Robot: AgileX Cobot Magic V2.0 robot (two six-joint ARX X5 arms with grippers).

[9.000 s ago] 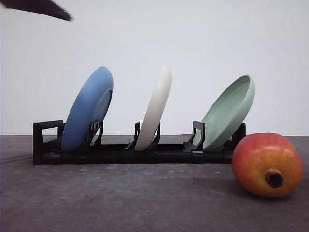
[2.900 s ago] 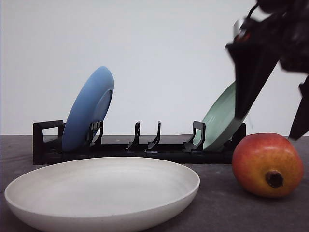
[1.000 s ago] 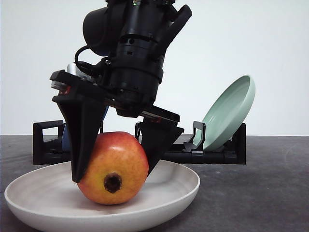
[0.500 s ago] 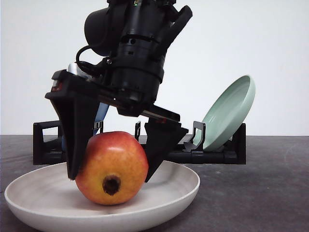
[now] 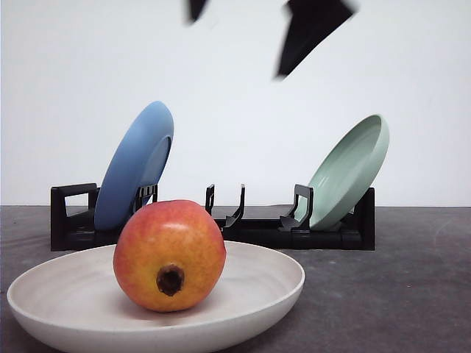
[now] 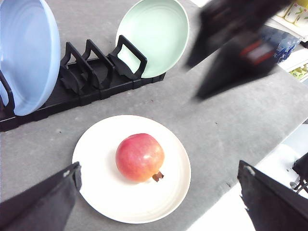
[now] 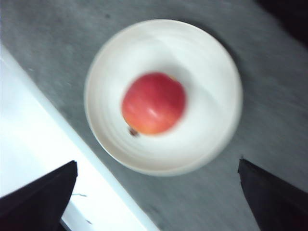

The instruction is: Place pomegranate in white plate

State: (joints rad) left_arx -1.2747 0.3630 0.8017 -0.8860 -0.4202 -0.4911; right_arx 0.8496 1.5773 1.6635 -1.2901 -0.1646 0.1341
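Front view is showing one black rack (image 5: 213, 224) that is holding two plates, one blue plate (image 5: 134, 165) and one pale green plate (image 5: 347, 170), with the middle slots standing bare. One white plate (image 5: 257, 290) is lying flat on the grey table (image 5: 383, 294), directly beneath the right gripper (image 7: 154, 211), whose fingers (image 7: 38, 197) are spreading wide apart and carrying nothing. The single pomegranate (image 5: 170, 256) is sitting near the plate's middle, well below those fingertips and touching neither. The left gripper (image 6: 159, 202) is hanging open over the same plate, likewise holding nothing. Judging by this, the placing step is done and release is complete; the next move is calling only for both arms to clear away without nudging the fruit.
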